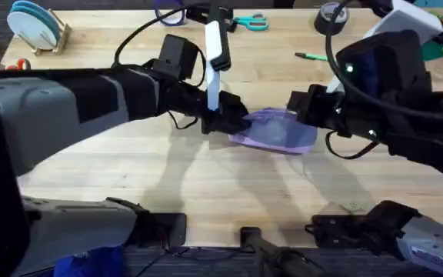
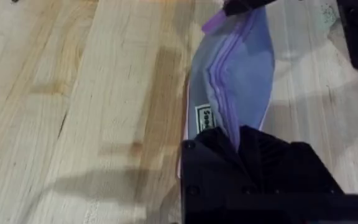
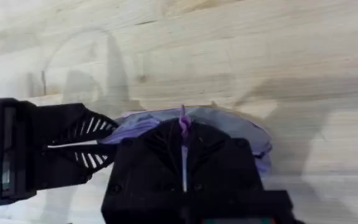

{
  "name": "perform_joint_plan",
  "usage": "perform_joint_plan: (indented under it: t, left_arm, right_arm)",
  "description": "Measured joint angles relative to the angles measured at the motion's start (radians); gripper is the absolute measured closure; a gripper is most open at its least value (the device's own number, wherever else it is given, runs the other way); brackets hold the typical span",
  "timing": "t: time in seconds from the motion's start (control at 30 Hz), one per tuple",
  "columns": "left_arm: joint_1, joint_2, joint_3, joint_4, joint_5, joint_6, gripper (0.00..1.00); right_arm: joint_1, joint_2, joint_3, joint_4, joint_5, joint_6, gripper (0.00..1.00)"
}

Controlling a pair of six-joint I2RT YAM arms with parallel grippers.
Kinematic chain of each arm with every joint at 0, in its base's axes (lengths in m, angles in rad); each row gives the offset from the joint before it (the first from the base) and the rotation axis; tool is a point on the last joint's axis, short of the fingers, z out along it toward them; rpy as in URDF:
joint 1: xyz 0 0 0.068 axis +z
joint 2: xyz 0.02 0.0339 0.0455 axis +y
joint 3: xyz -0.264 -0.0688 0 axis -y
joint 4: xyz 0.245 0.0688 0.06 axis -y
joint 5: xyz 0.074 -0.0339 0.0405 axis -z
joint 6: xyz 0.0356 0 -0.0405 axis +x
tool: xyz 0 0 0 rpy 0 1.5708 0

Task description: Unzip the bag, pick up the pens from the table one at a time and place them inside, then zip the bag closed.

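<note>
The lavender bag (image 1: 277, 131) is held up over the middle of the table (image 1: 114, 177), between my two grippers. My left gripper (image 1: 223, 119) is shut on the bag's left end. In the left wrist view this gripper (image 2: 238, 140) pinches the fabric beside the pale label (image 2: 205, 117), with the zipper line (image 2: 222, 68) running away from it. My right gripper (image 1: 302, 108) is at the bag's right end. In the right wrist view it (image 3: 183, 134) is shut on a small purple tab (image 3: 183, 119) of the bag (image 3: 135, 124). One green pen (image 1: 311, 56) lies at the far right of the table.
Teal-handled scissors (image 1: 252, 21) lie at the far edge. A rack with blue plates (image 1: 33, 25) stands at the far left, and a black tape roll (image 1: 329, 17) at the far right. Bare wood stretches in front of the bag.
</note>
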Motion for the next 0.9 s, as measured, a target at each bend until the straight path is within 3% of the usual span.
perform_joint_plan:
  t: [0.5,0.9]
  left_arm:
    - [0.0,0.0,0.0,-0.004,0.002,0.0,0.957]
    - [0.003,0.0,0.0,-0.012,-0.009,0.0,0.957]
  right_arm:
    - [-0.002,0.108,0.019,0.012,-0.078,-0.003,0.97]
    - [0.056,0.159,0.019,0.097,-0.059,-0.004,0.97]
